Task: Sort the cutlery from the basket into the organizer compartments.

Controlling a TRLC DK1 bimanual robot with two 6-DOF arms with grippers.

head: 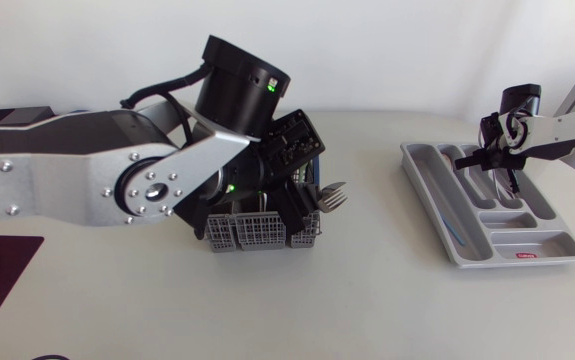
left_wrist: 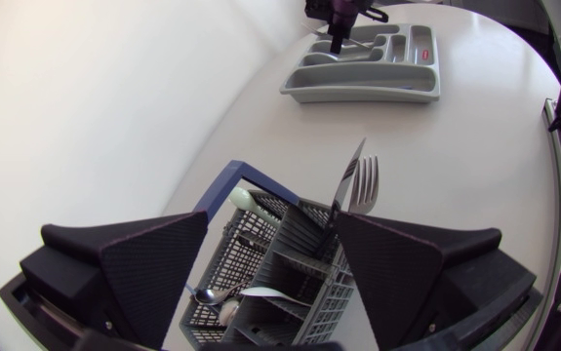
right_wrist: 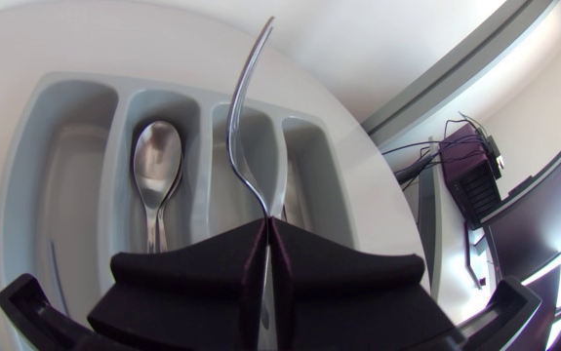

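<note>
- Head view: the left arm [head: 87, 170] hangs over the basket [head: 262, 230] on the surface [head: 167, 310], and a fork [head: 333, 196] juts from the basket. The organizer [head: 487, 240] sits well apart, under the right jaws.
- Left wrist view: the left jaws are released, spread either side of the basket.
- Right wrist view: the right jaws are clenched on a utensil handle [right_wrist: 246, 117] above the organizer. A spoon [right_wrist: 156, 161] lies in one compartment.
</note>
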